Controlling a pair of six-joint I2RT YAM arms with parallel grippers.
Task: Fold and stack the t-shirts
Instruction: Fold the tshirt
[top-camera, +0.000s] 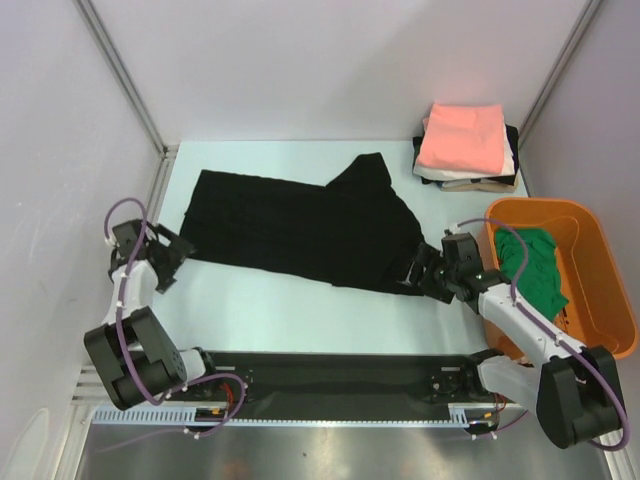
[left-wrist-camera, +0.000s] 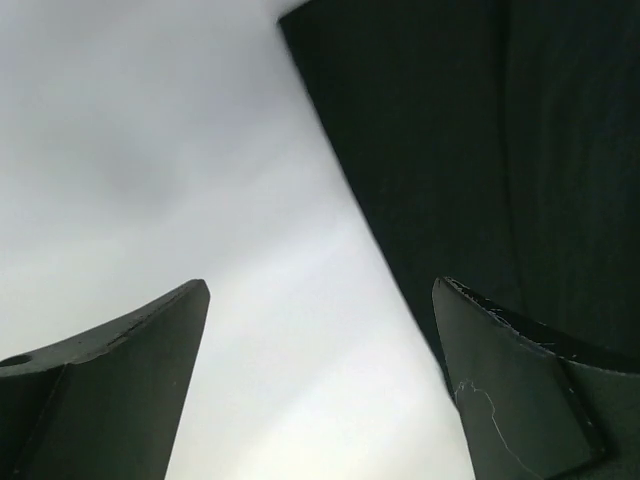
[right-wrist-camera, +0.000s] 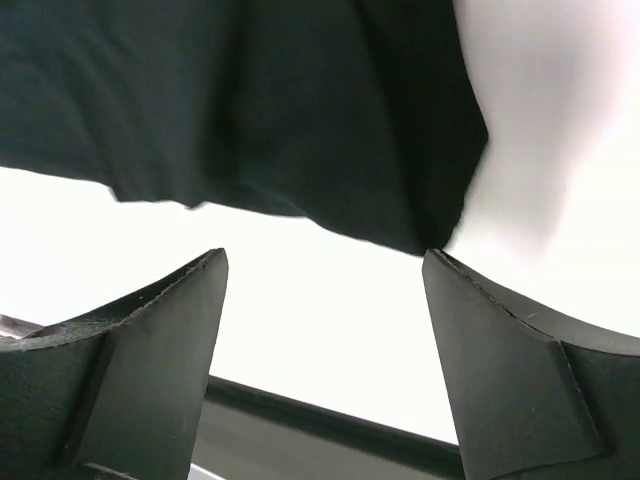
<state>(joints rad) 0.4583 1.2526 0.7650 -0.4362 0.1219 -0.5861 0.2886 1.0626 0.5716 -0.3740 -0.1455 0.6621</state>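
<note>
Claws both gape with nothing held: the left claw (top-camera: 172, 252) and right claw (top-camera: 422, 272) sit one at each end of the black shirt (top-camera: 300, 225), whose long axis runs across the table (top-camera: 300, 320) from one to the other. The shirt's short edge lies just right of and ahead of the left claw, outside its fingers, and its near corner lies just ahead of the right claw's fingertips. Far beyond the right claw sits a folded stack topped by a pink shirt (top-camera: 460, 140); I judge both arms equally near for the fold.
</note>
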